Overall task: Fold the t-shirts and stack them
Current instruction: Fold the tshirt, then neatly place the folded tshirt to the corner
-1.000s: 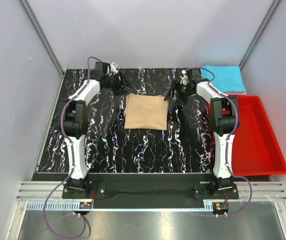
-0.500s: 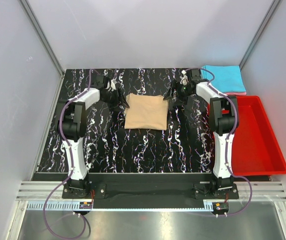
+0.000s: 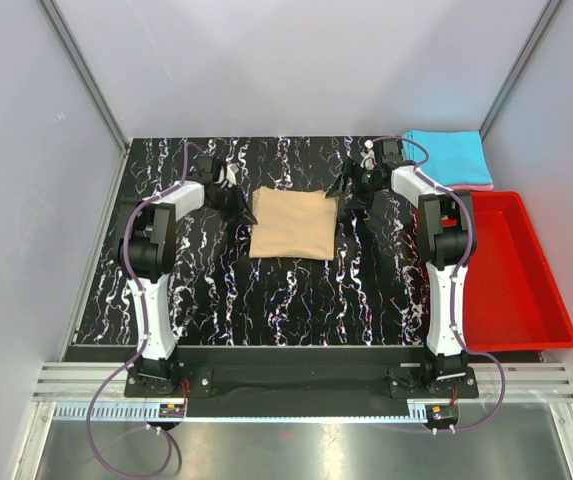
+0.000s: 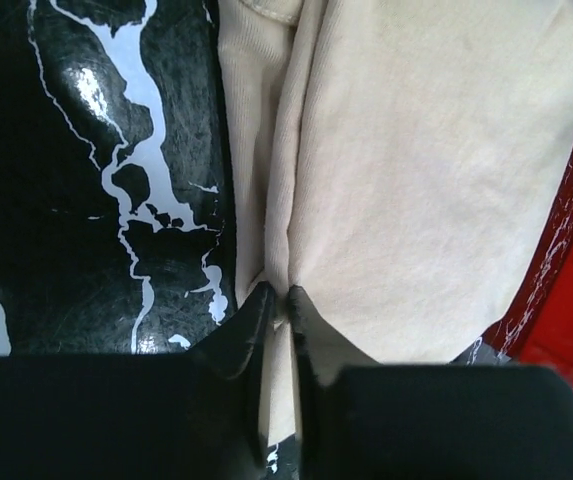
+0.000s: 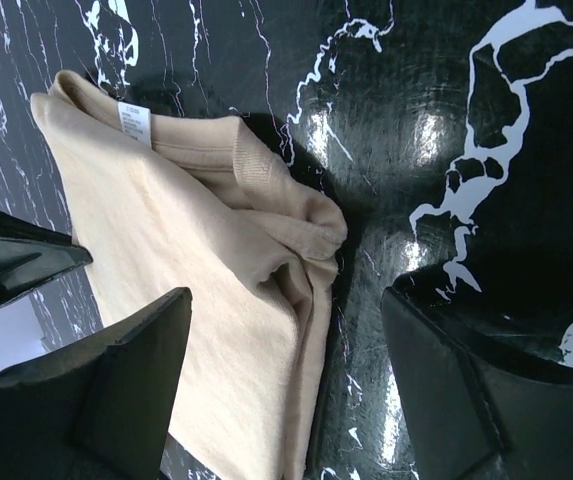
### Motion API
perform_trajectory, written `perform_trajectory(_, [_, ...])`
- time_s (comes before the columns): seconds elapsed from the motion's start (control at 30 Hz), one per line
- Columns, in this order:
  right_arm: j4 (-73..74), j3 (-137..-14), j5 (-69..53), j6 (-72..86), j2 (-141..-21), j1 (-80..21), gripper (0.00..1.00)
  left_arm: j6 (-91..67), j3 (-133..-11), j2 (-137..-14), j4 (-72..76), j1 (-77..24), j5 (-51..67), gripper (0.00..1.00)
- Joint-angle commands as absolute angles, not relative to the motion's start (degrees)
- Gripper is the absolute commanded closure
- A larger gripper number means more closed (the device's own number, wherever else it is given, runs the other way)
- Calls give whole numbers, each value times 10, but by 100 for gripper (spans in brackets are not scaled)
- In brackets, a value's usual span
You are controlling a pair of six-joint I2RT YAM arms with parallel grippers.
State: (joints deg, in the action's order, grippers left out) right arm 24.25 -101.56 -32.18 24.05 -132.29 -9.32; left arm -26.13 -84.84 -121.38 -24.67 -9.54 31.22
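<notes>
Top external shows the tan t-shirt [image 3: 290, 223] folded square; left gripper [image 4: 278, 300] pinches its ten-o'clock edge, right gripper [image 5: 286, 310] gapes wide at its two-o'clock corner.

- Your left gripper [image 3: 245, 206] has left its spot just above the tan t-shirt's back left corner. It now sits right at the cloth.
- The shirt's edge, a second ago below the gripper, now lies pinched between its fingertips.
- Your left arm's forearm has swung inward behind the gripper, and now points toward the shirt.
</notes>
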Motion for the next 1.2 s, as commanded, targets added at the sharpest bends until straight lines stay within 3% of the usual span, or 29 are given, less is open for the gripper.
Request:
perform_trajectory(0.0, [220, -1019, -326, 249, -1338, -97, 17, -267, -850, -1230, -218, -97, 336, 92])
perform_trajectory(0.13, [221, -1026, -336, 238, -1349, -97, 17, -277, -855, -1250, -221, -97, 356, 95])
perform_trajectory(0.23, [228, -1035, -345, 223, -1356, -97, 17, -283, -862, -1258, -234, -97, 359, 89])
perform_trajectory(0.33, [249, -1052, -329, 206, -1365, -97, 17, -280, -875, -1259, -264, -96, 341, 75])
perform_trajectory(0.47, [279, -1075, -314, 192, -1382, -97, 23, -274, -882, -1245, -288, -93, 315, 71])
perform_trajectory(0.57, [280, -1079, -318, 189, -1393, -97, 26, -268, -896, -1252, -308, -91, 295, 74])
perform_trajectory(0.73, [276, -1083, -325, 191, -1412, -98, 49, -259, -918, -1284, -329, -87, 291, 85])
perform_trajectory(0.93, [250, -1063, -347, 199, -1413, -96, 73, -253, -954, -1323, -348, -80, 289, 88])
perform_trajectory(1.03, [240, -1046, -359, 211, -1401, -96, 72, -244, -983, -1332, -360, -77, 291, 84])
perform_trajectory(1.1, [215, -1025, -376, 225, -1377, -96, 67, -234, -1025, -1339, -391, -73, 280, 74])
perform_trajectory(1.13, [207, -1004, -379, 228, -1367, -96, 58, -230, -1040, -1339, -402, -71, 279, 69])
perform_trajectory(1.17, [200, -994, -380, 229, -1359, -95, 40, -229, -1051, -1336, -407, -69, 277, 63])
